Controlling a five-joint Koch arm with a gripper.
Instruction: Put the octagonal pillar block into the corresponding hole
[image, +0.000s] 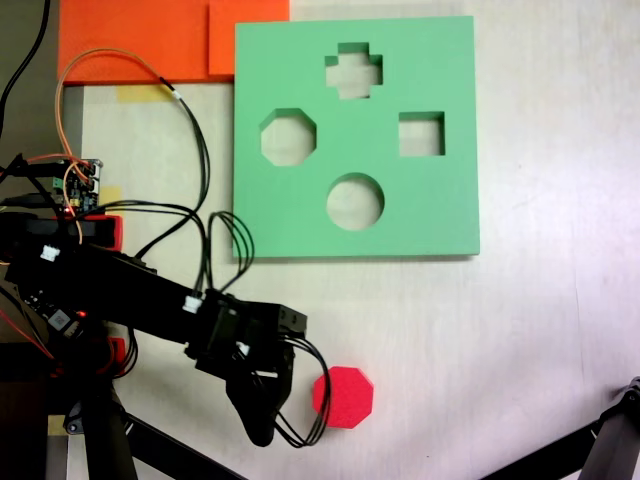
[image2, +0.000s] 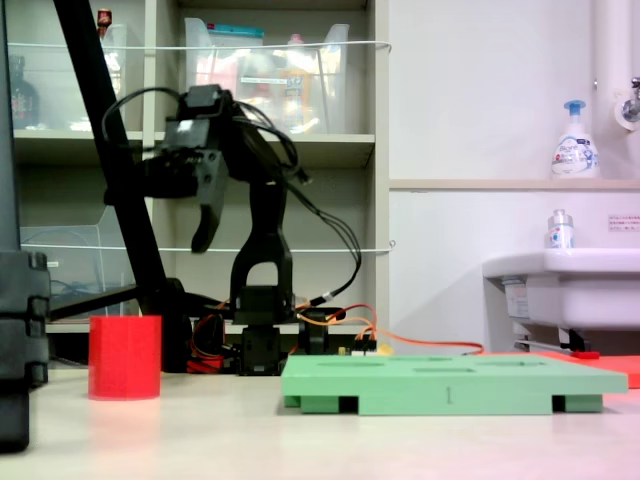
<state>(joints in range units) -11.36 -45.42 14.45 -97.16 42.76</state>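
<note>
Octagonal pillar block (image: 343, 397) stands upright on the table, untouched, just beside and well below my gripper (image2: 207, 228), which hangs empty, jaw gap unreadable. Risk: descending off-centre tips it. Octagonal hole (image: 289, 138) lies well beyond, on the green board (image: 440, 200); side-on, cut-outs are indistinct.

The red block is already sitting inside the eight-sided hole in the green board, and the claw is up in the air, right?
Not quite. The red block stands on the table, apart from the green board; the first exterior view shows the eight-sided hole empty. The claw is up in the air, as the second exterior view shows.
</note>
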